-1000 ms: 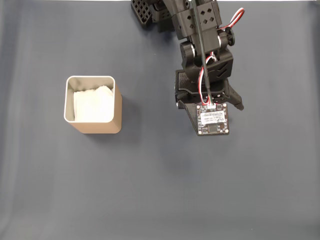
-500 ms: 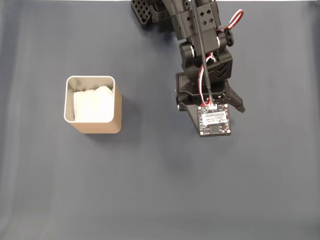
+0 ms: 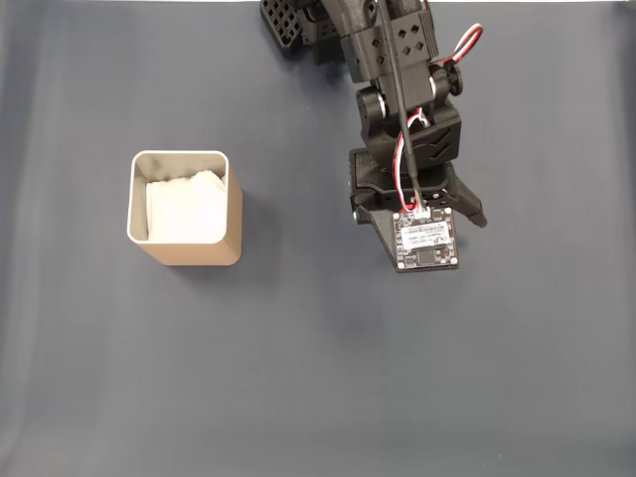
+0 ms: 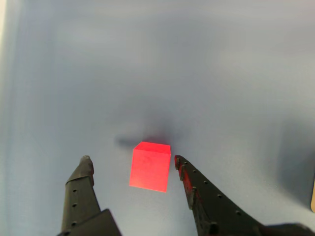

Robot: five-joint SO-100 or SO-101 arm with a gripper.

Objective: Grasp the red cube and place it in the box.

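Gripper (image 4: 133, 164) poised over cube (image 4: 150, 165), fingers spread.
Wrist view: cube sits on the grey table (image 4: 157, 73) between the two fingertips, nearer the right one, neither seen touching it. Fixed view: box (image 3: 185, 208) stands well left of the arm (image 3: 402, 119), upright, white paper inside.

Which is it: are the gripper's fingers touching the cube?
Apart. The wrist view shows grey table either side of the cube, between it and the fingers.
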